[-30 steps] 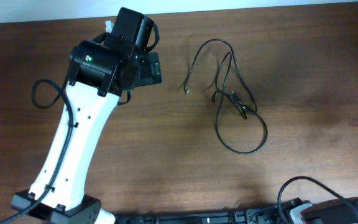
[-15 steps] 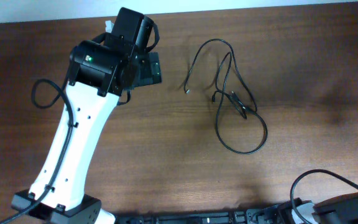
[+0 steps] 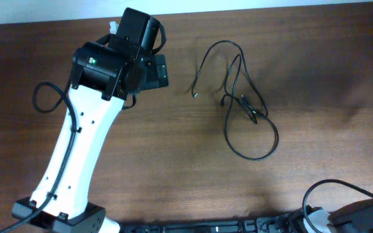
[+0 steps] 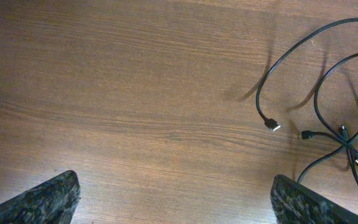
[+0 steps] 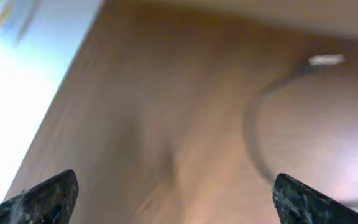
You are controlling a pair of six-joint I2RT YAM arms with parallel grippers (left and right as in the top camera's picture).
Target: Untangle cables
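**Both grippers empty before the next grasp on the cable tangle**

The cables (image 3: pixel 245 107) lie loosely knotted on the table (image 3: pixel 173 175), right of centre in the overhead view. Their strands cross at mid-tangle, and a large loop (image 3: pixel 254 152) spreads below. A free plug end (image 3: pixel 195 96) points toward frame left. The left gripper (image 4: pixel 174 185) hangs at upper left of centre, fingers spread wide and holding nothing. It is near that plug but well apart from the knot. The right gripper (image 5: pixel 174 185) is likewise spread. Its view is too blurred to place it, and its arm shows only at the lower right edge. The plug-end strand is probably the best next grasp: pinch just behind the plug and draw it away from the crossing. The likely hindrance is that thin cord lying flat on wood offers little to pinch. The thick black wire (image 3: pixel 44 97) at frame left belongs to the arm, not the tangle.
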